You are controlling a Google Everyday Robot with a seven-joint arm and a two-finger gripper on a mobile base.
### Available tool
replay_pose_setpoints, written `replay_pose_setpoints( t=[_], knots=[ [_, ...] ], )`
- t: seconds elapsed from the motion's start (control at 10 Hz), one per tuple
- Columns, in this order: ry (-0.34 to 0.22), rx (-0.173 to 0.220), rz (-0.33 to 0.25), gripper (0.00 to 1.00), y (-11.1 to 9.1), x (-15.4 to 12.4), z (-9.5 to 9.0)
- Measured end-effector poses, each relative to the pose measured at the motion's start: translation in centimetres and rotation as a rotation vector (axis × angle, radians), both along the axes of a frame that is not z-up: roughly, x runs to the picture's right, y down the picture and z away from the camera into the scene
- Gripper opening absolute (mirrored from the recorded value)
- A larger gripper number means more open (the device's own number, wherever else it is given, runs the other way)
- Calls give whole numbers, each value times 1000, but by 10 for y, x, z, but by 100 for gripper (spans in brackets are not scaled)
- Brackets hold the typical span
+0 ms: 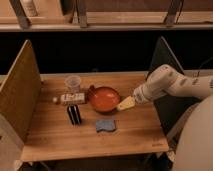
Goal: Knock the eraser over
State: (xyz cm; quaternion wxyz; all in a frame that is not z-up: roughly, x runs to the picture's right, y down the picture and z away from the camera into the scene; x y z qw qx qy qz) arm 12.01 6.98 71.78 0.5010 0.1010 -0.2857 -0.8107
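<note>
The eraser [74, 114] is a small dark block with pale stripes, standing upright on the wooden table [135, 132] left of centre, just below the white labelled bottle [71, 98]. My gripper [126, 103] has pale yellowish fingers and hovers at the right rim of the red bowl [103, 98], well to the right of the eraser, with the bowl between them. The white arm [167, 85] reaches in from the right.
A clear plastic cup [73, 82] stands at the back left. A flat blue sponge pad [105, 125] lies in front of the bowl. Wooden side panels [17, 95] wall the table left and right. A dark gap lies behind the table.
</note>
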Motion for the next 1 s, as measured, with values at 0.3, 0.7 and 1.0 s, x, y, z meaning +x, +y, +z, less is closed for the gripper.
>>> replay_pose_setpoints(
  t=[0.3,0.7,1.0],
  knots=[
    [0,0,0,77,0,0,0],
    [0,0,0,79,0,0,0],
    [-1,0,-4,52,0,0,0]
  ],
)
